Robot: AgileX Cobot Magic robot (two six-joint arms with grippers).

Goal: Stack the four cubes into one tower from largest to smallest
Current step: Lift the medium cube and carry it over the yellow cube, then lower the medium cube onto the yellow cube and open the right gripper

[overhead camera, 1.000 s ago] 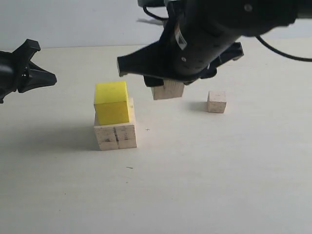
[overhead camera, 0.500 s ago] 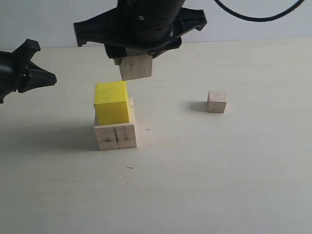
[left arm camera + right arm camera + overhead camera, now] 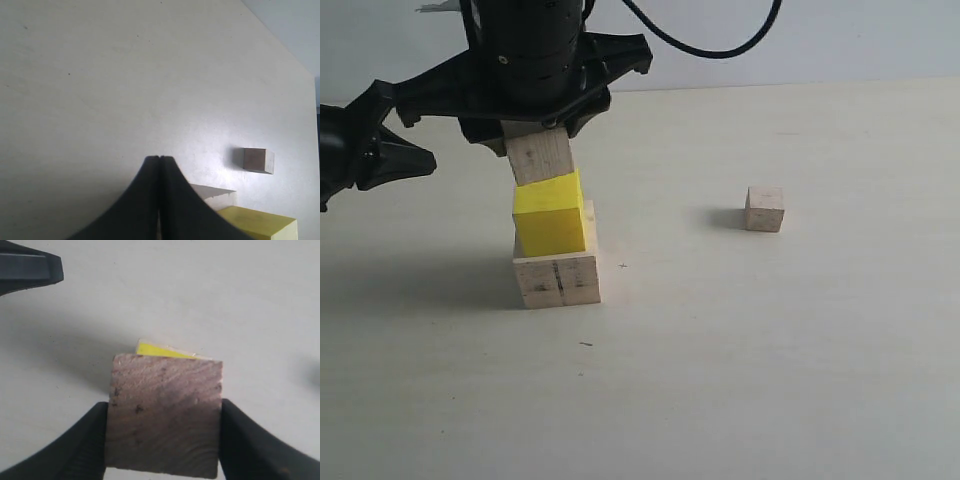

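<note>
The right end effector (image 3: 537,140) grips the medium cube (image 3: 541,158) by opposite sides. Directly beneath is the yellow cube (image 3: 550,212), atop the large cube (image 3: 558,278) on the desk (image 3: 740,340). The small cube (image 3: 764,208) lies well apart to its right. The left end effector (image 3: 420,160) is closed and empty, near on its left.
</note>
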